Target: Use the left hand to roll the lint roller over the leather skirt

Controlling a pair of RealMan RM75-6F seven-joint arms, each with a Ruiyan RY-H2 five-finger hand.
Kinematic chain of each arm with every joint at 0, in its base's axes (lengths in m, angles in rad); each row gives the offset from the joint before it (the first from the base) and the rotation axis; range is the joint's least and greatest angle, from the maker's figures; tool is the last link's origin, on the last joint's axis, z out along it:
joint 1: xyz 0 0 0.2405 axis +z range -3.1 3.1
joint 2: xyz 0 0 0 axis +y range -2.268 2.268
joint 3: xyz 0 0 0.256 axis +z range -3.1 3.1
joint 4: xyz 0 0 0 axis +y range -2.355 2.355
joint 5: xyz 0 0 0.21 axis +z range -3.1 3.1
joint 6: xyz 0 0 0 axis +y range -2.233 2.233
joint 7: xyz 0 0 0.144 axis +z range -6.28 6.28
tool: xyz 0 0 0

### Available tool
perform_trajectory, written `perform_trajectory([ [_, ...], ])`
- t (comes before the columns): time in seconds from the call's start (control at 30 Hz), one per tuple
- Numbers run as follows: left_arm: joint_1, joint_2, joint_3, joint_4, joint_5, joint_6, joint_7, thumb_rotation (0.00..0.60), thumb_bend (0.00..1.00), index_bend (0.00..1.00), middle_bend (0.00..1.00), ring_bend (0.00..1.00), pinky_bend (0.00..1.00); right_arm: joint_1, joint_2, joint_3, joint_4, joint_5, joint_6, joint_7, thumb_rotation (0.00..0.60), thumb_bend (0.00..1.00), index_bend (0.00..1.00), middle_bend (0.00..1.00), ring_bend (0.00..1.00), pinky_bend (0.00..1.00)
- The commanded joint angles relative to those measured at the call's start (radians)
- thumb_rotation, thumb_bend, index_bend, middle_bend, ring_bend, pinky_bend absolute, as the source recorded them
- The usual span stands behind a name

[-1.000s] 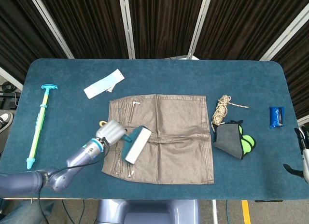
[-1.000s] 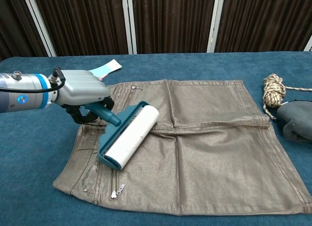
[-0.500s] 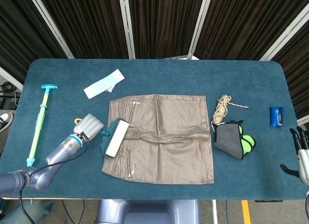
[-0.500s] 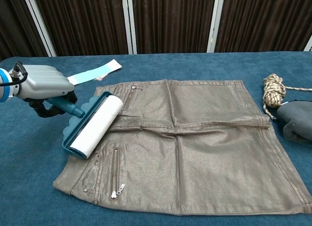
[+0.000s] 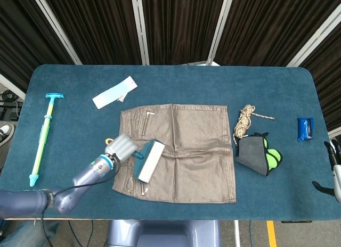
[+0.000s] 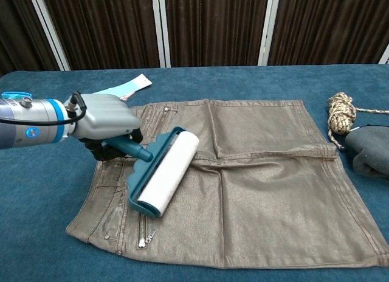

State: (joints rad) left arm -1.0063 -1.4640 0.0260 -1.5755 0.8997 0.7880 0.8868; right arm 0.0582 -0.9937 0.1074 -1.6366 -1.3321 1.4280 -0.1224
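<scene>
- The lint roller (image 6: 163,172) was gripped by its teal handle in the left robot hand (image 6: 106,121), with the white roll laid on the left part of the leather skirt (image 6: 243,178).
- The leather skirt was spread flat on the blue surface (image 5: 213,87), zippers visible near its left edge.
- The right robot hand (image 5: 334,170) was seen only partly at the right edge of the head view; it was open.
- No legible writing was found on the pale blue card (image 5: 114,92) or the small blue packet (image 5: 305,128).
</scene>
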Motion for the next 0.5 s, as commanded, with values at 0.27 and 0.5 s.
perform_trajectory([
  [0.27, -0.093, -0.153, -0.018, -0.003, -0.142, 0.044, 0.141, 0.6, 1.0, 0.87, 0.71, 0.5, 0.54, -0.006, 0.006, 0.003, 0.008, 0.006, 0.006, 0.023, 0.6, 0.0, 0.0, 0.0, 0.0, 0.0],
  [0.5, -0.145, -0.201, -0.023, -0.007, -0.209, 0.07, 0.209, 0.6, 1.0, 0.87, 0.71, 0.5, 0.55, -0.008, 0.008, 0.004, 0.007, 0.007, 0.009, 0.023, 0.6, 0.0, 0.0, 0.0, 0.0, 0.0],
])
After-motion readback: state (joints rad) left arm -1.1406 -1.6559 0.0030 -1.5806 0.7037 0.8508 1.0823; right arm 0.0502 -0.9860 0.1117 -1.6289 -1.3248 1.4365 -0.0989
